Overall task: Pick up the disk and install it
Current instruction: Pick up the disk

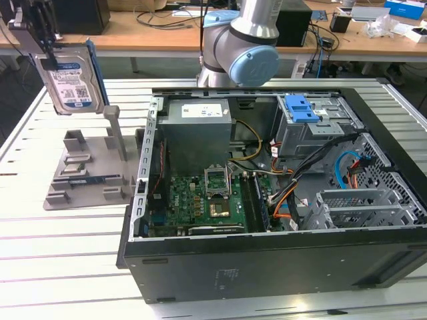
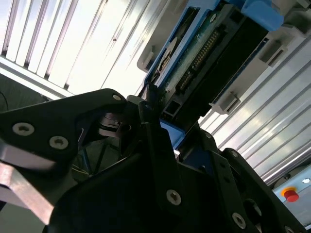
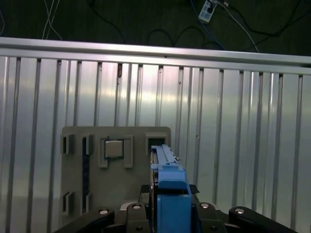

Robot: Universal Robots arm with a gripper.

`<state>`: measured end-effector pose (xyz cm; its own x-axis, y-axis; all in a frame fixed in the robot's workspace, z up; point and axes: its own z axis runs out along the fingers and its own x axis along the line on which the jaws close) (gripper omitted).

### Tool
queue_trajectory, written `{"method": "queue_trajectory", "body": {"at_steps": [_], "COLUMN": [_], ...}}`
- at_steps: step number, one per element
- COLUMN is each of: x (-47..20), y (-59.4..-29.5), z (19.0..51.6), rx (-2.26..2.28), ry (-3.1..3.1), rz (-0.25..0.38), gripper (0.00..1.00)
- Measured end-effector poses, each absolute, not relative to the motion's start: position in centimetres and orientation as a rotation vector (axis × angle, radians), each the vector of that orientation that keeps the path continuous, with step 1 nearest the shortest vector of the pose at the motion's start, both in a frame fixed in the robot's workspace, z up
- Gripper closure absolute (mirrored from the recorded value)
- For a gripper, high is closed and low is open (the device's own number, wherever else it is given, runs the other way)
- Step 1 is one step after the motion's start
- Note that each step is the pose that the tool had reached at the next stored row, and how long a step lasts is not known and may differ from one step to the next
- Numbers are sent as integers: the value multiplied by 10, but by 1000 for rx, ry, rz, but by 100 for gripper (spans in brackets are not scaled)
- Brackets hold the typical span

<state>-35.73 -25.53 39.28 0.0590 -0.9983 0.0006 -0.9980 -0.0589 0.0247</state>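
Gripper (image 1: 45, 52): black, two-fingered, at the exterior view's far left, high above the table. Fingers pressed in against the disk (image 1: 72, 80), a rectangular silver metal hard drive with a white-and-blue label, framed by a blue plastic carrier bracket. The grip is at the disk's upper end.

Disk hangs upright, slightly tilted, label face toward the exterior camera. It is in the air, apart from the grey plastic fixture (image 1: 87, 180) below it and outside the computer case.

First wrist view: gripper (image 3: 167, 213) straddles the blue carrier edge of the disk (image 3: 166, 158), a black finger on each side. Beneath lies the fixture (image 3: 77, 160) with its rectangular slots and a square silver chip (image 3: 114, 148) seated in one pocket. The disk's far end lines up in this picture with a square slot at the fixture's edge.

Second wrist view: disk (image 2: 204, 53) seen edge-on, with its green circuit board, connector pins and blue carrier visible.

Slatted aluminium table (image 1: 53, 260) carries the fixture and, just beside it toward the exterior view's right, the open black computer case (image 1: 267, 263). Inside the case: green motherboard (image 1: 200, 200), grey box-shaped power supply (image 1: 197, 133), and a small blue plastic latch (image 1: 300, 107) on top of the drive cage. The grey-and-blue arm joint (image 1: 250, 47) stands behind the case.
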Motion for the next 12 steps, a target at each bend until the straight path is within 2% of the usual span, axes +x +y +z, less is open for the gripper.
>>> {"method": "queue_trajectory", "body": {"at_steps": [12], "x": [-357], "y": [-255], "z": [426], "rx": [2273], "ry": [-2142], "rz": [-26], "gripper": [63]}}
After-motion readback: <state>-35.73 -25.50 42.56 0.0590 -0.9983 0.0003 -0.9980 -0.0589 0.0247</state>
